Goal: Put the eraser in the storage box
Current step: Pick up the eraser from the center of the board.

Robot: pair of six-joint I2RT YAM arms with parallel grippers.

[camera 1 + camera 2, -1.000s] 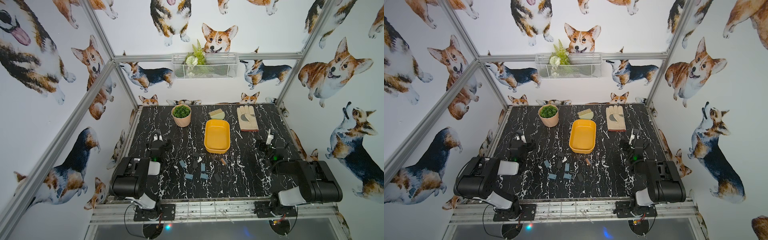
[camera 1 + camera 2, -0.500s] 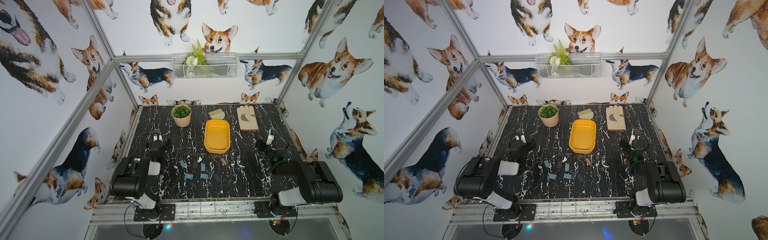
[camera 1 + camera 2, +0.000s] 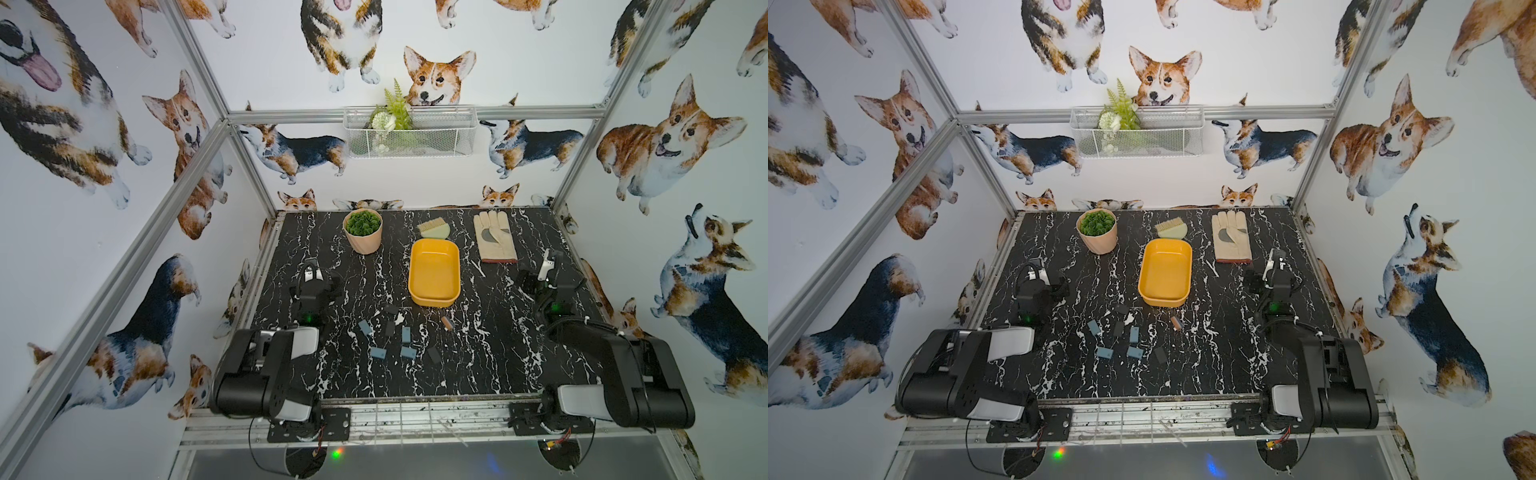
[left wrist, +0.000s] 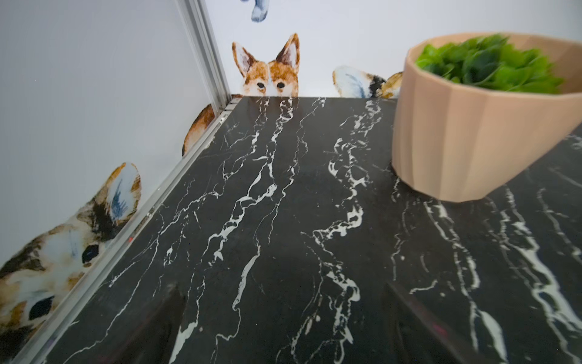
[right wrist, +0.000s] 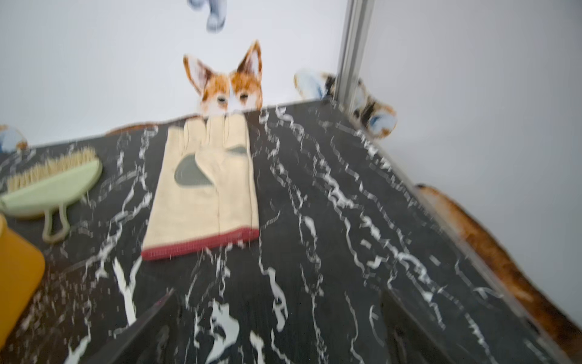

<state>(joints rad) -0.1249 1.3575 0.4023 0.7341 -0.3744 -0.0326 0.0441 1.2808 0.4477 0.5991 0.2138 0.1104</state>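
- Eraser blocks (image 3: 405,333), small blue-grey and dark pieces, lie scattered on the worktop (image 3: 478,365) between the two hands, behind their fingertips and toward the arm bases; I cannot tell which one is meant.
- All of them sit outside the storage box (image 3: 434,270), whose near rim lies just beyond the scatter; the box rests between the hands, inward of each.
- A small brown piece (image 3: 446,323) lies beside the scatter, on the right hand's side.
- On the left hand (image 4: 283,288) the jaws stand spread wide with nothing between them; bare worktop runs ahead of it to the far edge.
- The plant pot (image 4: 466,132) stands near, ahead of the left hand and to its right; the side edge with its metal rail (image 4: 135,231) runs close on its left.
- On the right hand (image 5: 277,291) the jaws also stand wide, holding nothing; this wrist view is blurred.
- The work glove (image 5: 204,195) lies flat ahead of the right hand, cuff toward it, fingertips at the far edge; the brush (image 5: 53,192) lies farther left.
- Open worktop reaches the side edge on the right hand's right.
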